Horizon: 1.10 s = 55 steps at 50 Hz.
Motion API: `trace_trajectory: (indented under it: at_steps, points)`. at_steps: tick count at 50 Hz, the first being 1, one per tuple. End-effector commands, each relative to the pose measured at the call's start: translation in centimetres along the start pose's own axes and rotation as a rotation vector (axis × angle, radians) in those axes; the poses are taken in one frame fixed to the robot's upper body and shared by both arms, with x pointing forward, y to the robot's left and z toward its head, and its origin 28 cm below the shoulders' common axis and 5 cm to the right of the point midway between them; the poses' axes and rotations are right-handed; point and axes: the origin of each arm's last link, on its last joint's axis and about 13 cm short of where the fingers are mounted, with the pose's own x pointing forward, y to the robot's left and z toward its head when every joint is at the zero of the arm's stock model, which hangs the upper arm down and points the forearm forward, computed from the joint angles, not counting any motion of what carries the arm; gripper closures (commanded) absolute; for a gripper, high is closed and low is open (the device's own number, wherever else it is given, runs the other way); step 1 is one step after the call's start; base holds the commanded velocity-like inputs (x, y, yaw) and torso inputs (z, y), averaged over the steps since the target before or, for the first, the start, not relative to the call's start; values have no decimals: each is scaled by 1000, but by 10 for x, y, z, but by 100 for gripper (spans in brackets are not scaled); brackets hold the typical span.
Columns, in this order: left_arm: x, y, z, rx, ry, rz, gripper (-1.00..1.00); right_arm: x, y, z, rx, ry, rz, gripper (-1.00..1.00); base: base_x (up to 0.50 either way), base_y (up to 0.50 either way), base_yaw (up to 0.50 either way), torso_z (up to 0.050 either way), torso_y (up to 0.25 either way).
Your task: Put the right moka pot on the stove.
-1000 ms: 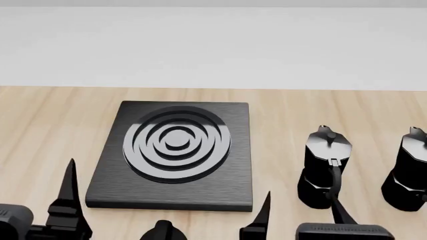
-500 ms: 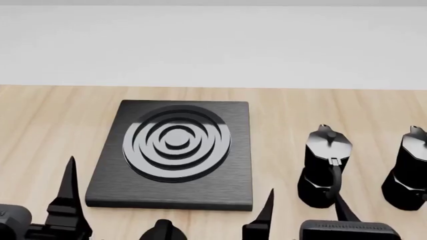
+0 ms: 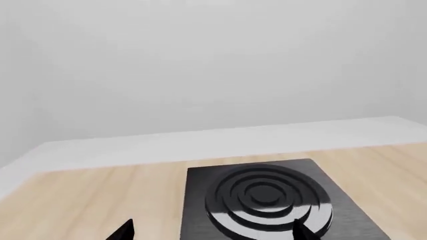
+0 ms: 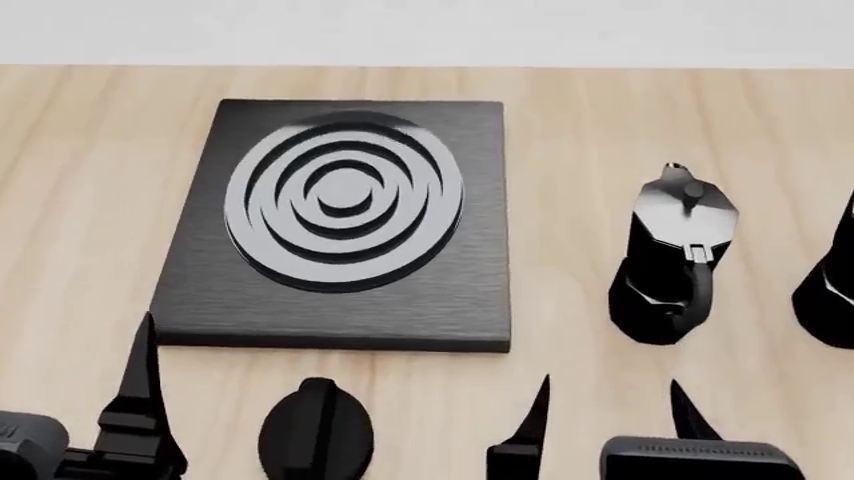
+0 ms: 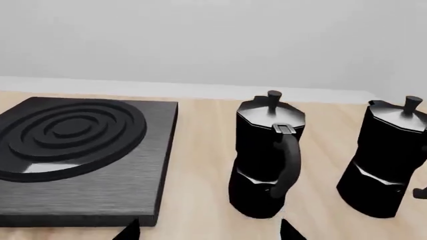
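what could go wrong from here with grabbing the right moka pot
The right tool is lined up with the left moka pot, not the right moka pot, so it might grab the wrong one. The pots stand close together, so reaching across could knock the nearer one over. The target is partly out of the head view.

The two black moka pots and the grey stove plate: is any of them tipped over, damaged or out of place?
Nothing stands out. The nearer glossy black faceted moka pot and the right one both stand upright on the wooden table, lids on. The flat dark-grey stove slab lies flat and bare.
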Motion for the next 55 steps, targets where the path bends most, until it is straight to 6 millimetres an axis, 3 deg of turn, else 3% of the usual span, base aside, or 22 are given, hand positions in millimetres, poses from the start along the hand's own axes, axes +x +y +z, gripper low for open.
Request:
trace_trajectory:
  at_steps: [1,24,33,55]
  points:
    - [0,0,0,2,-5,-2,-100,1,0,-1,-2,2,0,-100,0,0,0,0,-188]
    - [0,-1,-1,9,-8,-4,-100,0,1,-1,-9,2,3,-100,0,0,0,0,-186]
    - [-1,0,0,6,-5,1,-100,-3,-1,3,-16,-10,4,-100,0,0,0,0,-26]
    - [-1,0,0,0,0,11,-100,-14,-47,29,-65,-48,-83,-100,0,0,0,0,0]
